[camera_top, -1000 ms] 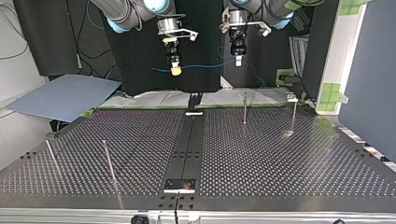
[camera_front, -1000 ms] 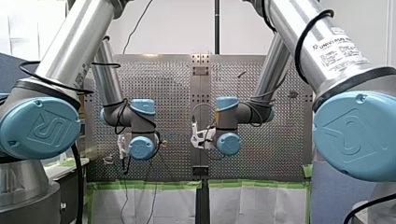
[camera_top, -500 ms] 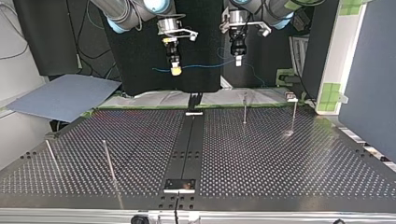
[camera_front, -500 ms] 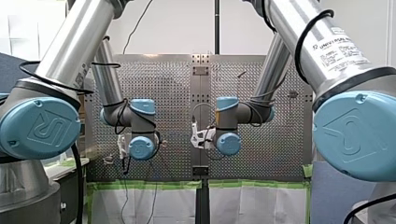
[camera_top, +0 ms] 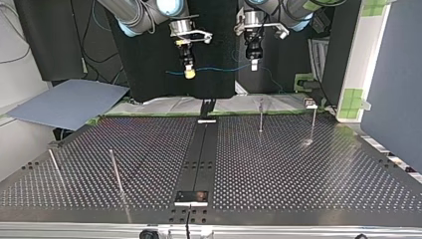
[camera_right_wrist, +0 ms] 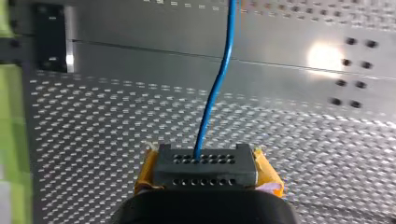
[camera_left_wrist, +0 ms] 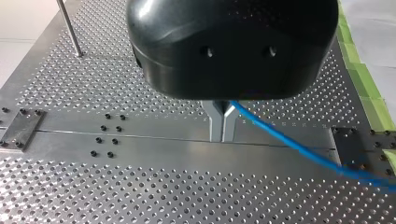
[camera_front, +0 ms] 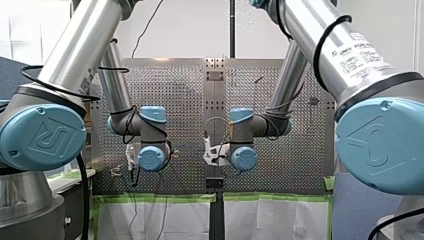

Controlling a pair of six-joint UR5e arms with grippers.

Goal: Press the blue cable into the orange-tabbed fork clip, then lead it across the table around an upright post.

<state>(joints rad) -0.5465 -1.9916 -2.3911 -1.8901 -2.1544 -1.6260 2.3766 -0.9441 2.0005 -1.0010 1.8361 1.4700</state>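
Observation:
A thin blue cable [camera_top: 219, 68] hangs in the air between my two grippers, above the far edge of the table. My left gripper [camera_top: 254, 62], at the top view's right, has its metal fingertips [camera_left_wrist: 222, 122] shut on the blue cable [camera_left_wrist: 299, 148], which trails off to one side. My right gripper [camera_top: 188, 73] has yellow pads [camera_right_wrist: 268, 175] shut on the blue cable [camera_right_wrist: 212, 98], which leads straight ahead from it. Both grippers [camera_front: 131, 161] [camera_front: 212, 152] hover over the near edge in the front view. I cannot make out an orange-tabbed clip.
Thin upright posts [camera_top: 260, 115] [camera_top: 313, 124] [camera_top: 115, 172] stand on the perforated table [camera_top: 298, 169], and another post [camera_left_wrist: 69, 28] is ahead of my left gripper. A dark strip [camera_top: 199, 154] runs down the table's middle. Green tape [camera_front: 160, 198] lines the near edge.
My right arm has shifted a little towards my left arm, carrying its end of the cable. My left arm has stayed still.

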